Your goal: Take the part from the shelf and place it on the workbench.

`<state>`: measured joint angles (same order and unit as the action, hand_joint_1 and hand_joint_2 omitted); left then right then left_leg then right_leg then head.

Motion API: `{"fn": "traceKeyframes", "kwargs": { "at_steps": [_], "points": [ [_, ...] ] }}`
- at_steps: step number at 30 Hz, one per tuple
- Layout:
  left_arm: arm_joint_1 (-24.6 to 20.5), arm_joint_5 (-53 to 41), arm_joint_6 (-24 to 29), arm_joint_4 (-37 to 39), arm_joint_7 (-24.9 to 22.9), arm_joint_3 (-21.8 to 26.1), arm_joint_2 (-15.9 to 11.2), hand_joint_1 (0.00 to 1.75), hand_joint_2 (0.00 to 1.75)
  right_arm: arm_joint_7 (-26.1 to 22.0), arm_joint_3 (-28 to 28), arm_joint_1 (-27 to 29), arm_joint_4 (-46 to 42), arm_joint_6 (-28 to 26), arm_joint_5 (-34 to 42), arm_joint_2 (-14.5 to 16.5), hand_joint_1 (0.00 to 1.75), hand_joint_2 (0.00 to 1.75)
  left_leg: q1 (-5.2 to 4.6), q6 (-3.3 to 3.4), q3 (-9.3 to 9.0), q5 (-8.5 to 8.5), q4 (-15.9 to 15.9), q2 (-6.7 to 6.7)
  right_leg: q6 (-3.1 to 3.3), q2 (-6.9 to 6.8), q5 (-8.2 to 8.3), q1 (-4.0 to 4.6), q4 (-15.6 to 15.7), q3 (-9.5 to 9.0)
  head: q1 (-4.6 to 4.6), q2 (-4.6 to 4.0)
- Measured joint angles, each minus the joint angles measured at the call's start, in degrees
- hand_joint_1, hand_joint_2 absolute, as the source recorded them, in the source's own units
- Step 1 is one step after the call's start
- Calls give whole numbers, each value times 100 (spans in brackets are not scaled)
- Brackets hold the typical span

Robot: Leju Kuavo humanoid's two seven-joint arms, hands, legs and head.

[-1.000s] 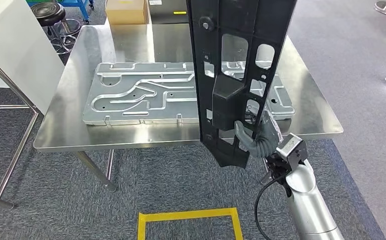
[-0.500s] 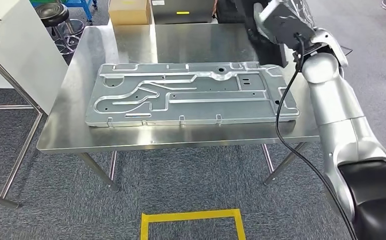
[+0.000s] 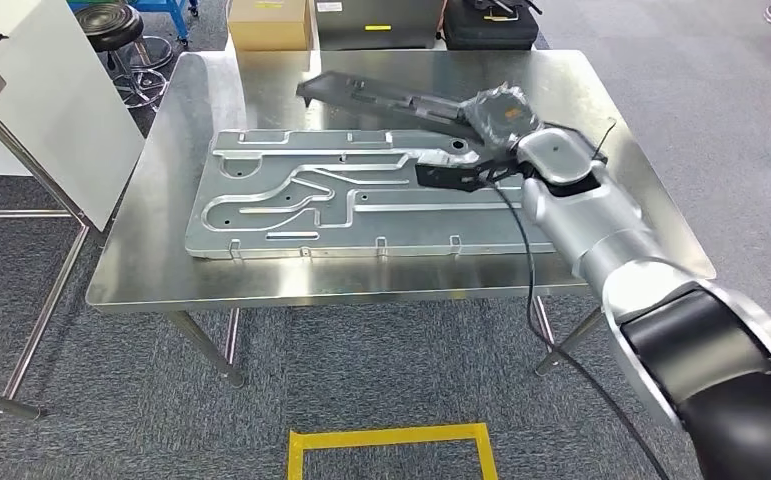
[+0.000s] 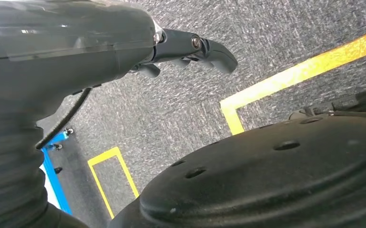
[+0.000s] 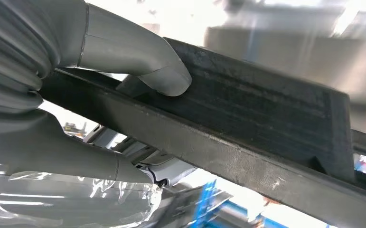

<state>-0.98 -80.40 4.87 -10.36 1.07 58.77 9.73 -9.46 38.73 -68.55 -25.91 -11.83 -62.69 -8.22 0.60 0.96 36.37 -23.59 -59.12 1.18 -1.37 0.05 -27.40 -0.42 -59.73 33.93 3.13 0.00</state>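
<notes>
The long black plastic part (image 3: 381,98) is swinging through the air above the steel workbench (image 3: 626,215), just behind a large silver metal plate (image 3: 361,190). My right hand (image 3: 501,110), wrapped in clear film, grips the part's right end. In the right wrist view the grey thumb (image 5: 164,73) presses on the part's black bar (image 5: 266,123), with the other fingers under it. My left hand (image 4: 190,45) hangs over the carpet, fingers stretched out and holding nothing.
A cardboard box (image 3: 269,22) and a black case (image 3: 491,22) sit on the floor beyond the table. A stool (image 3: 111,25) and a white panel (image 3: 51,90) stand at the left. A yellow floor marking (image 3: 391,440) lies in front.
My right arm swung the part from upright in front of the camera, up over the table, and is still swinging it through the air. The view shifted slightly.
</notes>
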Motion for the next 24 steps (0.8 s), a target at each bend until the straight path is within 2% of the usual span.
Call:
{"fn": "traceKeyframes", "kwargs": {
  "at_steps": [2, 4, 5, 6, 7, 9, 10, 11, 13, 15, 17, 19, 20, 21, 22, 24],
  "points": [
    [3, -12, 26, 0, 19, -4, -1, 0, 175, 55, 86, 192, 165, -96, -53, 81, 175, 175, 4, 55, -11, -10, 6, 4, -47, -2, -274, -16, -540, 262, 0, 0],
    [6, -21, 49, 0, 33, -4, -2, 0, 175, 76, 143, 354, 308, -138, -69, 141, 175, 175, -4, 82, -14, -22, 6, 14, -64, -2, -560, -22, -1302, 688, 0, 0],
    [8, -25, 57, 0, 37, -4, -3, 0, 175, 84, 166, 433, 370, -146, -72, 172, 175, 175, -8, 87, -19, -29, 5, 20, -58, -2, -587, -22, -1532, 843, 0, 0],
    [8, -26, 65, 0, 39, -4, -4, 0, 175, 91, 184, 500, 419, -146, -73, 200, 131, 131, -14, 89, -28, -37, 5, 24, -41, -1, -503, -20, -1557, 902, 0, 0],
    [8, -28, 74, 0, 39, -4, -4, 0, 175, 98, 198, 547, 462, -144, -71, 231, 87, 87, -22, 88, -42, -46, 4, 25, -10, -1, -318, -14, -1356, 849, 0, 0],
    [5, -39, 96, 1, 28, -5, -1, 0, 175, 105, 215, 573, 522, -142, -53, 280, 0, 0, -46, 76, -72, -67, 6, 24, 88, 2, 121, 22, -560, 517, 0, 0],
    [4, -49, 111, 1, 19, -7, 2, 0, 175, 107, 218, 567, 543, -140, -38, 299, 0, 0, -56, 62, -81, -78, 6, 23, 132, 1, 255, 47, -212, 361, 0, 0],
    [4, -57, 129, 2, 11, -9, 3, 0, 175, 107, 219, 561, 558, -136, -24, 310, 0, 0, -59, 44, -86, -87, 7, 22, 163, 0, 316, 71, 6, 261, 0, 0],
    [5, -93, 164, 2, 3, -16, 2, 0, 175, 104, 219, 558, 591, -123, -8, 324, 0, 0, -50, -12, -97, -96, 26, 21, 187, -4, 314, 99, 121, 210, 0, 0],
    [9, -111, 190, 1, 18, -25, -4, 0, 87, 92, 218, 560, 620, -110, -7, 345, 0, 0, -55, -72, -94, -147, -2, 11, 208, -7, 341, 59, 195, 162, 0, 0],
    [21, -95, 203, 0, 73, -28, -14, 0, 0, 67, 217, 558, 644, -93, -9, 370, 0, 0, -61, -123, 63, -396, -392, 1, 235, -13, 372, 16, 271, 108, 0, 0],
    [27, -84, 218, 0, 106, -28, -23, 0, 0, 45, 217, 559, 674, -62, -19, 386, 0, 0, -51, -167, 397, -748, -1127, -1, 256, -15, 368, 23, 277, 94, 0, 0],
    [25, -79, 227, 0, 102, -28, -28, 0, 0, 41, 217, 562, 690, -49, -27, 394, 0, 0, -49, -186, 544, -850, -1428, -1, 258, -11, 363, 25, 273, 93, 0, 0],
    [24, -63, 242, 0, 88, -28, -34, 0, 0, 45, 216, 564, 705, -41, -35, 401, 0, 0, -49, -200, 614, -847, -1556, -1, 257, -5, 356, 25, 265, 90, 0, 0],
    [25, -42, 258, 0, 68, -27, -40, 0, 0, 54, 213, 563, 720, -39, -43, 407, 0, 0, -49, -209, 579, -738, -1469, -2, 250, 4, 345, 23, 252, 84, 0, 0],
    [41, 0, 306, 0, 6, -19, -50, 0, 0, 84, 191, 543, 739, -41, -50, 409, 0, 0, -44, -206, 261, -335, -767, -6, 218, 23, 309, 17, 195, 75, 0, 0]
  ]
}}
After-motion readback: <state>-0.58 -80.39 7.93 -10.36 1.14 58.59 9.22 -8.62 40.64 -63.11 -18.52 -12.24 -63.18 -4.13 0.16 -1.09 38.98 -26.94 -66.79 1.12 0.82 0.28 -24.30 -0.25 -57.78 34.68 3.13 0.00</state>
